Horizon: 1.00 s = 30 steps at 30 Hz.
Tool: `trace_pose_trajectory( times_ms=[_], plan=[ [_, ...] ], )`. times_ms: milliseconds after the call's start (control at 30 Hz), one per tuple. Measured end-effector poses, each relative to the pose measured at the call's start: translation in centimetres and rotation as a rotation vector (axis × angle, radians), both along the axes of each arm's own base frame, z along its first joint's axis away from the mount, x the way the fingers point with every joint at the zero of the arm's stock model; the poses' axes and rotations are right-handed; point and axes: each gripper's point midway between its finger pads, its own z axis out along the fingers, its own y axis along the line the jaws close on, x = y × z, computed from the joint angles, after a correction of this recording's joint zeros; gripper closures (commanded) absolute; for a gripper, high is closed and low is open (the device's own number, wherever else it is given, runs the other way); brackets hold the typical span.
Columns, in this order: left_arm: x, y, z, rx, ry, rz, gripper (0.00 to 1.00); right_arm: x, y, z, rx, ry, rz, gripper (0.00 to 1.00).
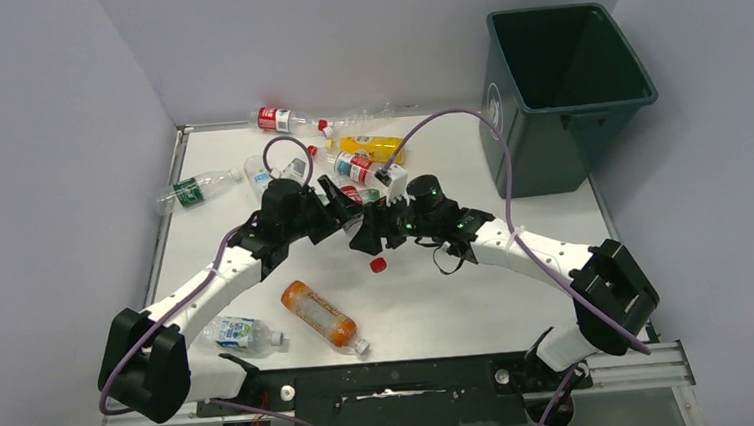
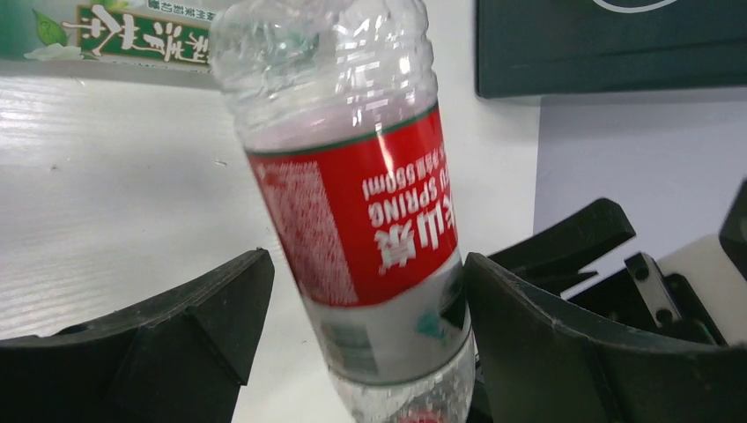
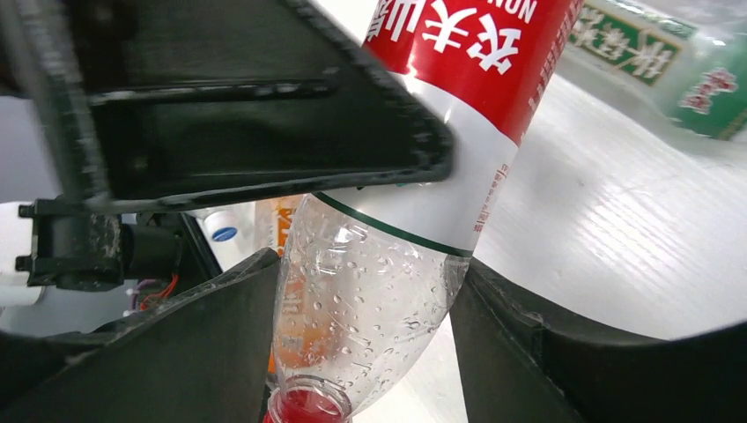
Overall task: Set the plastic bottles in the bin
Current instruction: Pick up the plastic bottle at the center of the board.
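A clear plastic bottle with a red label [image 2: 361,203] hangs between both grippers at the middle of the table. My right gripper [image 3: 368,264] is shut on its clear shoulder [image 3: 370,291], with both fingers against it and the red cap [image 3: 304,407] near the palm. My left gripper [image 2: 368,264] is open around the same bottle. Its left finger [image 2: 220,317] stands apart from the label and its right finger [image 2: 528,326] touches it. In the top view the grippers [image 1: 338,211] [image 1: 369,232] meet tip to tip and mostly hide the bottle. The dark green bin [image 1: 569,149] stands at the far right.
Several bottles lie behind the grippers: red-labelled ones [image 1: 281,119] [image 1: 355,164], a yellow one [image 1: 373,148], a green-labelled one [image 1: 191,191]. An orange bottle [image 1: 320,315] and a blue-labelled one [image 1: 239,333] lie near the front left. A red cap [image 1: 378,265] shows just below the grippers.
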Motion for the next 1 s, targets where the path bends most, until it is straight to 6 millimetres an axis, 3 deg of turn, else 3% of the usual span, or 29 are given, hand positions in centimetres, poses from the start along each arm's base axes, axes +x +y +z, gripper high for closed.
trace_pose_trajectory(
  times_ms=[233,333,467,633,700,1000],
  plan=[
    [0.6,0.4,2.2,0.030,-0.062,-0.004,0.15,2.6,-3.6,0.8,-0.018,-0.003,-0.110,0.39],
    [0.9,1.1,3.5,0.054,-0.090,0.010,0.15,3.8,-5.5,2.0,-0.032,-0.030,-0.162,0.38],
    [1.7,3.6,5.3,0.093,-0.121,0.064,0.14,5.6,-7.2,4.9,-0.064,-0.099,-0.219,0.38],
    [2.3,7.8,5.8,0.132,-0.121,0.152,0.14,9.0,-10.1,11.4,-0.058,-0.230,-0.305,0.37],
    [2.3,9.1,5.7,0.142,-0.119,0.178,0.13,10.8,-12.2,14.4,-0.045,-0.285,-0.362,0.37],
    [1.0,10.3,3.3,0.179,-0.056,0.169,0.13,15.3,-20.7,24.6,-0.010,-0.470,-0.567,0.35]
  ],
)
